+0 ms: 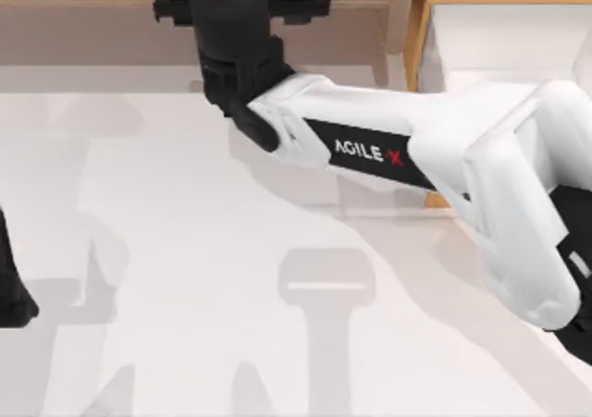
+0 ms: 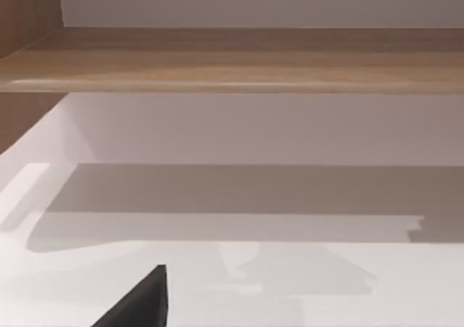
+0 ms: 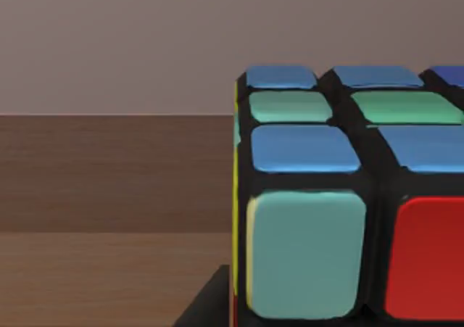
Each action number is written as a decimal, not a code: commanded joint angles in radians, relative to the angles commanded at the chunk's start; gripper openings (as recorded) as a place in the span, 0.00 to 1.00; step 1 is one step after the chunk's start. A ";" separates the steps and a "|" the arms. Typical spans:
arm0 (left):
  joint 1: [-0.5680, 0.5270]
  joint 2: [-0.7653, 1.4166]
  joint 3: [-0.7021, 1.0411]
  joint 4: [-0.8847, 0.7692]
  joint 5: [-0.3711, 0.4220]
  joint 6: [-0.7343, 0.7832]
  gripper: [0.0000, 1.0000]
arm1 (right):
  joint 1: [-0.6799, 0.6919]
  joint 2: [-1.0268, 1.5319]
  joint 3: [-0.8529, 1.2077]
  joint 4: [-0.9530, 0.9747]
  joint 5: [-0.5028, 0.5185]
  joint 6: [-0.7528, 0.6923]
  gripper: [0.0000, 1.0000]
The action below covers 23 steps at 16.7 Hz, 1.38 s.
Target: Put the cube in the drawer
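White worktop point(image 1: 185, 297) spreads below the long brown wooden shelf point(image 1: 92, 15) (far edge), with the light orange-tan wooden drawer box point(image 1: 481, 29) at far right showing its white interior. My right gripper point(image 1: 242, 10) reaches over the shelf; in the right wrist view the small black-framed puzzle cube point(image 3: 341, 196) with blue, teal and red stickers sits close against it on brown wood, though whether the fingers grasp it I cannot tell. My left arm point(image 1: 14, 288) waits at the worktop's left edge.

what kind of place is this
Probably a simulated tabletop test scene: a plain white table, a long brown wooden shelf at the back, an open drawer and a puzzle cube.

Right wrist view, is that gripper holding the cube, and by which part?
Cannot be told. The cube sits right at the right gripper over the brown shelf, but only one finger shows against its left side.
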 joint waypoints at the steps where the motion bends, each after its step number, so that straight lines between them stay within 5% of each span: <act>1: 0.000 0.000 0.000 0.000 0.000 0.000 1.00 | 0.000 0.000 0.000 0.000 0.000 0.000 0.32; 6: 0.000 0.000 0.000 0.000 0.000 0.000 1.00 | 0.000 0.000 0.000 0.000 0.000 0.000 0.00; 23: 0.000 0.000 0.000 0.000 0.000 0.000 1.00 | 0.030 -0.099 -0.102 0.003 0.024 0.004 0.00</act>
